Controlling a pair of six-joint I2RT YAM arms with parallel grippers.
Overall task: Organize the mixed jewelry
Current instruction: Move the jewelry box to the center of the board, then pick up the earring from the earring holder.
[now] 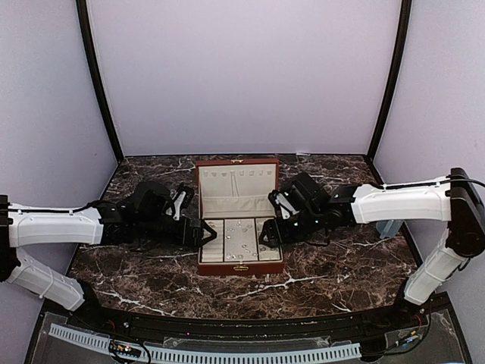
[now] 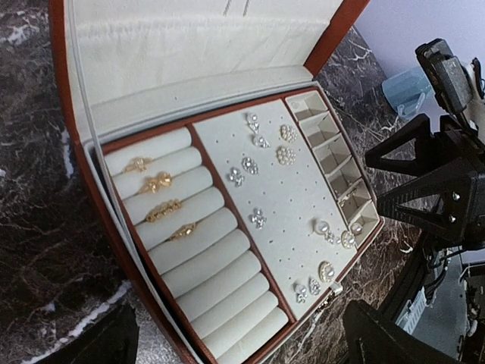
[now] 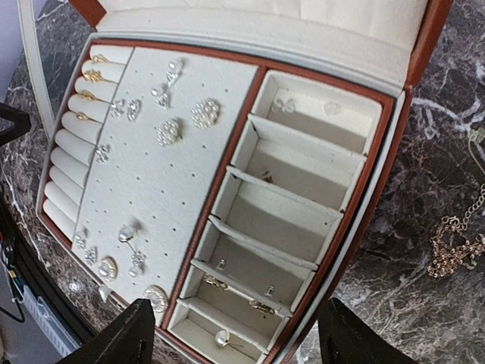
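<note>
Black jaws apart and empty on both sides, with the left gripper (image 1: 198, 233) poised just off the left wall of the reddish-brown box (image 1: 239, 268) and the right gripper (image 1: 267, 233) just off its right wall, both tipped in toward the open cream interior. Inside the box, most of the mixed jewelry (image 3: 168, 133) already sorted: gold rings (image 2: 157, 183) tucked between the rolls (image 2: 220, 284) along the left side, sparkling and pearl studs (image 2: 258, 218) pinned across the middle pad (image 2: 292, 243), a few small pieces (image 3: 261, 307) down in the compartments (image 3: 292, 163) along the right side. Outside the box, just beyond its right wall on the dark marble table (image 1: 341, 265), a gold chain (image 3: 455, 246) lying loose in a heap. Judging from that: late in the sorting, between picks, with the chain seemingly the last stray. Next, probably a job for the right side: swing away from the box, drop low to the marble, pinch the limp links without scraping stone, then lift clear over the right wall into one of the emptier compartments. Care needed with trailing links snagging on the wall.
</note>
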